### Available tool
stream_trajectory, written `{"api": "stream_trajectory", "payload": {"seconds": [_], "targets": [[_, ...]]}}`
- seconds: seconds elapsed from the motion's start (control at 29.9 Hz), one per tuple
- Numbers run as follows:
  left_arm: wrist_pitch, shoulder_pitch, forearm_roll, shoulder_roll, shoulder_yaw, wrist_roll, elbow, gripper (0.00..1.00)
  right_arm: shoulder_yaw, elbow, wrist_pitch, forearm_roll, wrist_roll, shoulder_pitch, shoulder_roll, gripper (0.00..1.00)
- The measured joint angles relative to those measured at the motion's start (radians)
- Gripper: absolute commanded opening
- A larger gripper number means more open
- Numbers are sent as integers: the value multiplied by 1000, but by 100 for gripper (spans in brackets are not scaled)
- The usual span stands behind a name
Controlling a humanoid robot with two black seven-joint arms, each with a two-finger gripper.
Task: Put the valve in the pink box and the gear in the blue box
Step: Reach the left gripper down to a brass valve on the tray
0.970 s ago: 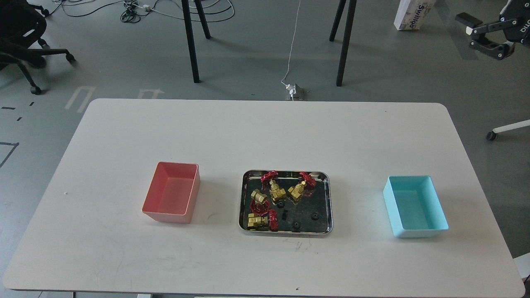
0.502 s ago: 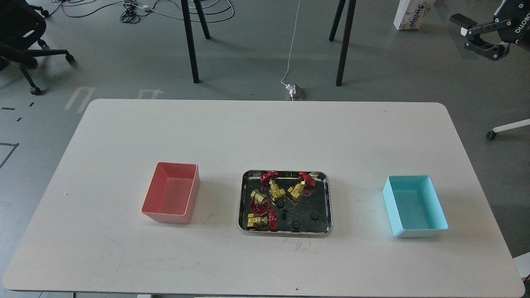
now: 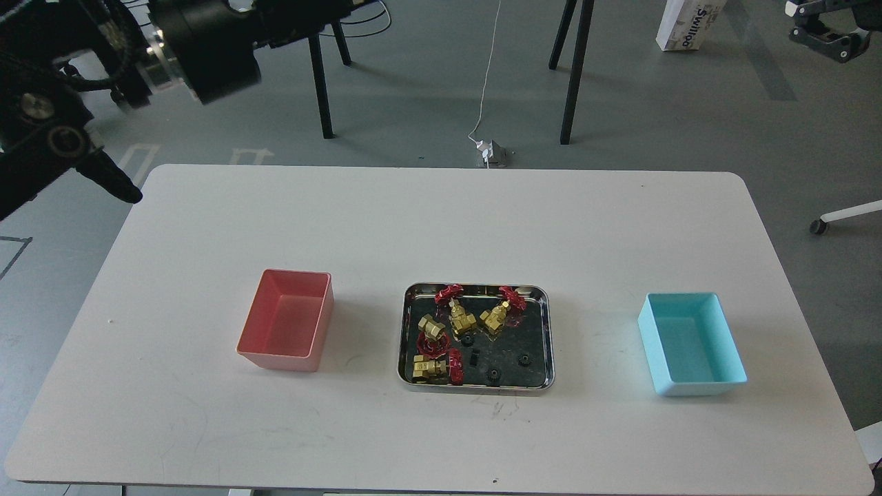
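Observation:
Several brass valves with red handwheels lie in the steel tray (image 3: 406, 331): one (image 3: 456, 311), one (image 3: 500, 311), one (image 3: 430, 333) and one (image 3: 434, 368). Three small black gears lie among them: one (image 3: 467, 339), one (image 3: 524, 359), one (image 3: 493, 375). The pink box (image 3: 256, 348) stands empty left of the tray. The blue box (image 3: 696, 387) stands empty to its right. My left arm fills the top left, high above the floor; its dark far end (image 3: 348, 9) runs to the top edge. My right gripper (image 3: 809, 24) is at the top right, cut by the edge, jaws apart and empty.
A small black oblong piece (image 3: 474, 358) lies in the tray. The white table (image 3: 441, 227) carries only the tray and two boxes. Beyond it are black table legs (image 3: 318, 76), a floor cable and plug (image 3: 490, 153), and a carton (image 3: 685, 24).

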Motion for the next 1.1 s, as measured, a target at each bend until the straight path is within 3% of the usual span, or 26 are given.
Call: {"api": "stream_trajectory", "payload": {"seconds": [0.17, 0.27, 0.5, 0.7, 1.1], "targets": [[70, 20, 532, -170, 132, 103, -9, 98, -3, -1, -11, -55, 0, 3, 1, 99], [80, 67, 748, -274, 203, 136, 1, 99, -3, 0, -8, -78, 4, 3, 1, 99], [81, 240, 840, -478, 236, 210, 137, 99, -4, 2, -6, -111, 5, 14, 5, 99], [79, 331, 841, -540, 237, 223, 216, 99, -6, 0, -8, -129, 6, 32, 6, 99], [132, 444, 841, -527, 222, 224, 301, 99, -8, 0, -9, -149, 6, 30, 8, 99]]}}
